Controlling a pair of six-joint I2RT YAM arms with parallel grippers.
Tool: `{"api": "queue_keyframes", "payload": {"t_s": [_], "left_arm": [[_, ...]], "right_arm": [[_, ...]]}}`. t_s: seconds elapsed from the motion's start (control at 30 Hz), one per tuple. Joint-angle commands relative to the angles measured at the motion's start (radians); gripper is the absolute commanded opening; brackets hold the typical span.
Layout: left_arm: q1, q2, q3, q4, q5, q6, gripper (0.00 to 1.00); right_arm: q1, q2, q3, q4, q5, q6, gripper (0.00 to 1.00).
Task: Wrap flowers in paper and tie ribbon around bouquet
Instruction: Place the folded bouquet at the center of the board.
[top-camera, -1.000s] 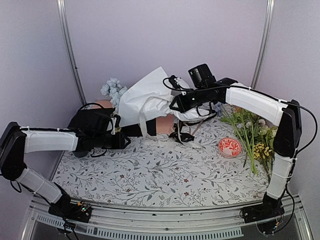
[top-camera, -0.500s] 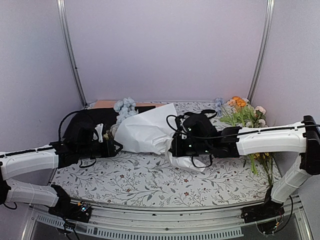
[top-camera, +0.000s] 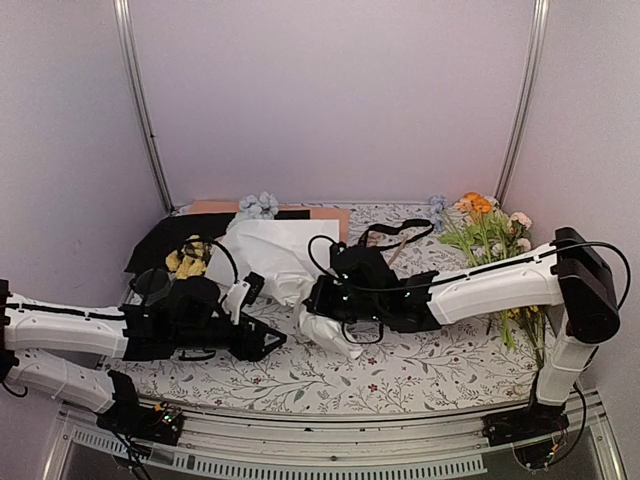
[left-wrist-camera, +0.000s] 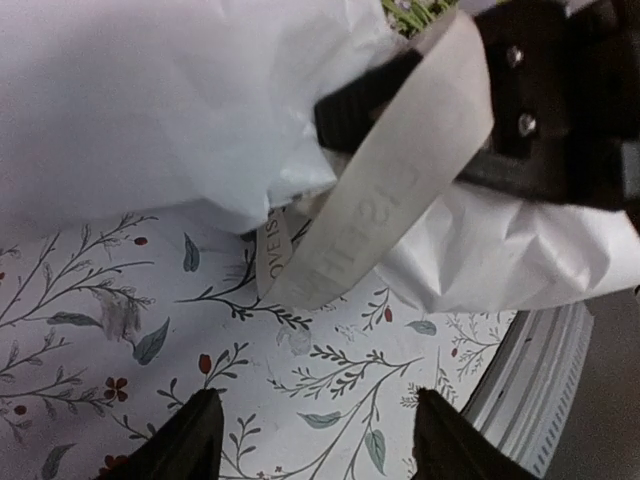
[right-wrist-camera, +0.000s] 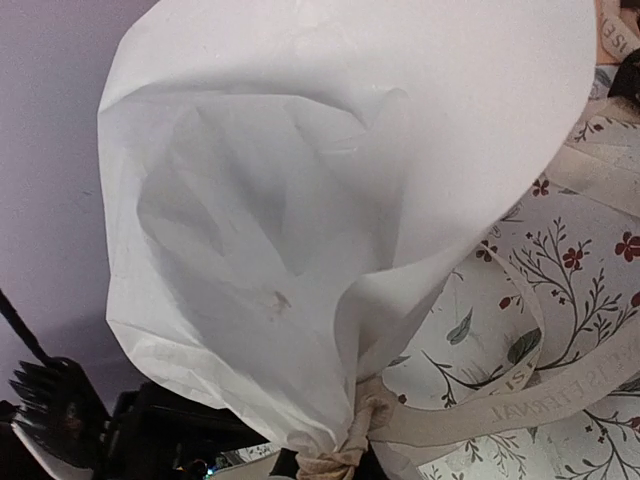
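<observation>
Both arms lay low, mid-frame. My left gripper (left-wrist-camera: 310, 432) stood open, empty; right gripper (top-camera: 318, 300) pinched the ribbon (right-wrist-camera: 500, 405), printed "ETERNAL".

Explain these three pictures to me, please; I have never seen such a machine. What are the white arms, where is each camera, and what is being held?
These are two robot arms, bolted at the table's near edge. The wide picture is taken from above and behind them; the other two come from a small camera on each wrist. On the flowered tablecloth lie a black sheet, a peach sheet and spare flowers. The right end effector is shut on the bouquet, white paper around blue blooms, at its narrow end, where a cream ribbon is knotted. The left end effector is open and holds nothing; it hovers above the cloth near the ribbon's loose end.
</observation>
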Motion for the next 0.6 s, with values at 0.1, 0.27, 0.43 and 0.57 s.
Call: {"api": "queue_keyframes", "payload": {"t_s": [0.1, 0.27, 0.43, 0.57], "left_arm": [[-0.056, 0.184, 0.017, 0.376, -0.179, 0.311, 0.79], [-0.056, 0.311, 0.035, 0.630, -0.151, 0.410, 0.85], [-0.058, 0.395, 0.043, 0.811, -0.114, 0.452, 0.87], [-0.054, 0.477, 0.099, 0.753, -0.243, 0.481, 0.84]], "right_arm": [[-0.010, -0.217, -0.002, 0.047, 0.070, -0.118, 0.00], [-0.015, -0.288, 0.038, 0.043, 0.082, -0.194, 0.00], [-0.031, -0.331, 0.048, 0.043, 0.091, -0.236, 0.00], [-0.036, -0.353, 0.049, 0.045, 0.082, -0.261, 0.00]]}}
